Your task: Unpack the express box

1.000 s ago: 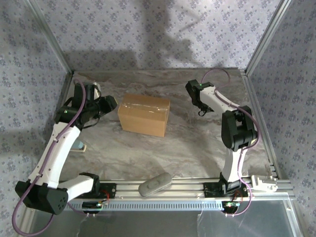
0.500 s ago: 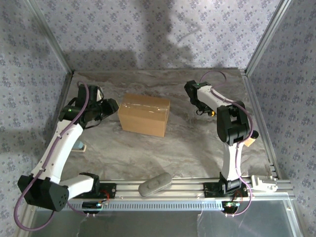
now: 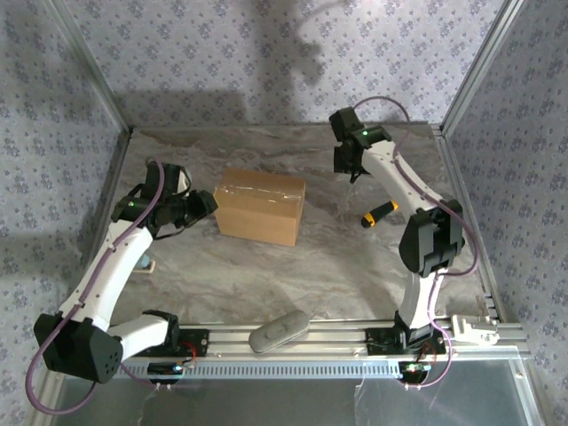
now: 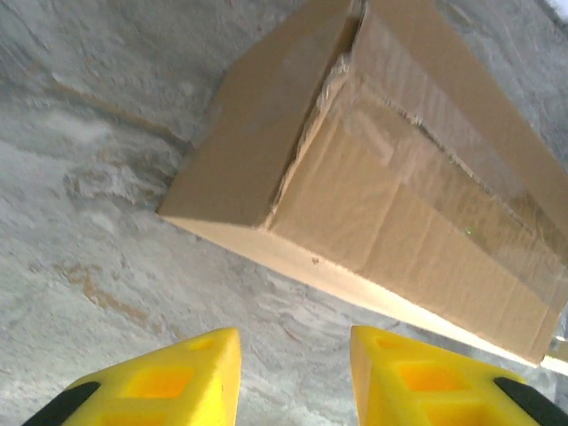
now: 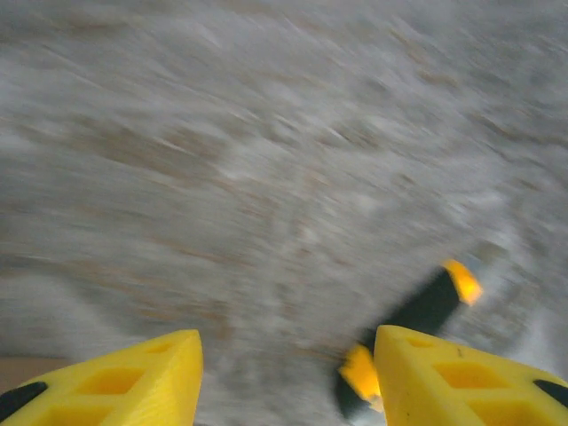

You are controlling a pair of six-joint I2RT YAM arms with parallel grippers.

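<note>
- And we have movement! The right claw point(image 3: 353, 169) has swung away toward the far edge of the desk point(image 3: 319, 266). The black-and-orange hand tool point(image 3: 379, 214), right up at its fingertips a moment ago, now lies on the marble on its own. Over on the other side, the left claw point(image 3: 202, 205) has edged in closer to the box point(image 3: 260, 206).
- Far left: a small pale object point(image 3: 146, 263) sits by the desk's edge beside the left arm, too small to make out.
- Left claw: it's level with the box's left end, just beside it and not touching. From the left wrist, its yellow fingers point(image 4: 169, 382) stand a little apart, with nothing between them but bare marble.
- The box: it's in the middle of the desk, a touch left of centre, flat on its base with the flaps shut. Shiny clear tape point(image 4: 426, 151) runs along the top seam and wrinkles down over the end.
- Near edge: a grey oblong object point(image 3: 279, 330) rests on the metal rail point(image 3: 355, 337) between the two arm bases.
- Right claw: it hangs over the far right part of the desk, well apart from the box. The right wrist view is blurred, but the yellow fingers point(image 5: 444, 373) are clearly wide apart and holding nothing.
- The hand tool: it lies slanted on the desk to the right of the box, nearer to us than the right claw and clear of it.
- Far right: a white piece point(image 3: 475, 330) sits at the near corner, by the rail's end.
</note>
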